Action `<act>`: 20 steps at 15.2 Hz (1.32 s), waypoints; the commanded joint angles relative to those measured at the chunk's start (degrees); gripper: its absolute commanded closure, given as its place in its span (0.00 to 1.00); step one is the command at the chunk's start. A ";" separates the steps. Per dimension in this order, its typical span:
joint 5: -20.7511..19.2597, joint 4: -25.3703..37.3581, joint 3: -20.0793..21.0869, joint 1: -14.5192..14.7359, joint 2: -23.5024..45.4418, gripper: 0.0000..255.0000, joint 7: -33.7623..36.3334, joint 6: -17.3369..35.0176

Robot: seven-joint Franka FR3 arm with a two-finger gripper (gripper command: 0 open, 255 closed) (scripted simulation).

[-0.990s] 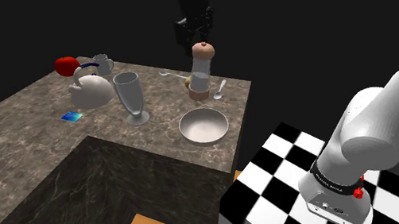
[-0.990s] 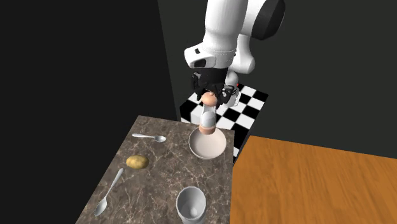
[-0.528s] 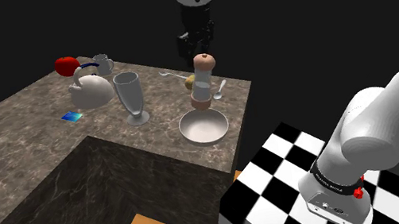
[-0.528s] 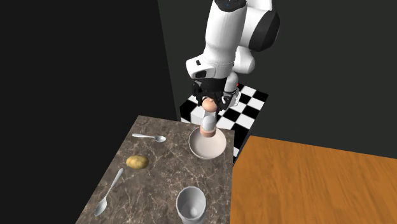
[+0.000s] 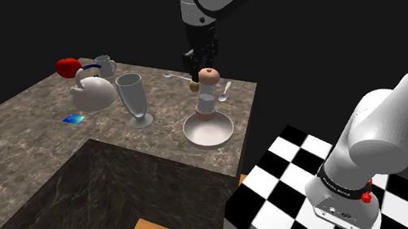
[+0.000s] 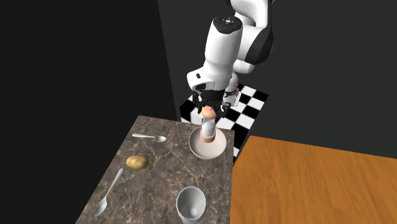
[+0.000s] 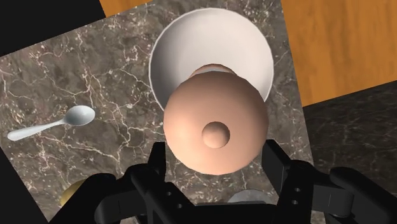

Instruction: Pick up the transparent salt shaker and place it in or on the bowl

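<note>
The claw (image 5: 202,65) is closed on the salt shaker (image 5: 205,94), a clear-bodied piece with a tan rounded cap and a tan base. In the wrist view the two black fingers (image 7: 157,167) press against either side of that cap, so the grip is high up, at the top of the shaker. The shaker hangs upright, directly over the white bowl (image 5: 218,136).

The bowl sits on the marbled tabletop (image 5: 22,119), close to the edge that faces the stand (image 5: 285,180) and not far from the corner there. In the shoulder view the shaker's base is level with the bowl's rim or just inside it. From the second exterior view the base also overlaps the bowl's hollow. Whether it rests on the bowl's floor or hangs just above it, I cannot tell.

Judged from this, the pick-up is done and the shaker is lined up with the bowl: seen along the claw, the cap covers the nearer part of the bowl's opening. What is left looks like the last bit: settling the base inside, parting the fingers, and lifting clear without tipping the tall shaker. A spoon (image 7: 54,125) lies on the tabletop well apart from the bowl, out of the way.
</note>
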 commanded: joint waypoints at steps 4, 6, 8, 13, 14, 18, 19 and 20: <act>-0.13 -3.25 0.16 0.03 0.61 1.00 0.40 3.89; -0.20 -4.50 0.21 0.03 0.93 1.00 0.55 5.45; -0.29 -5.70 0.27 0.02 1.31 1.00 0.72 7.02; -0.40 -6.98 0.34 0.01 1.79 1.00 0.91 8.77; -0.40 -6.98 0.34 0.01 1.79 1.00 0.91 8.77; -0.40 -6.98 0.34 0.01 1.79 1.00 0.91 8.77; -0.40 -6.98 0.33 0.01 1.79 0.00 0.91 8.77; -0.40 -6.98 0.33 0.01 1.79 0.00 0.91 8.77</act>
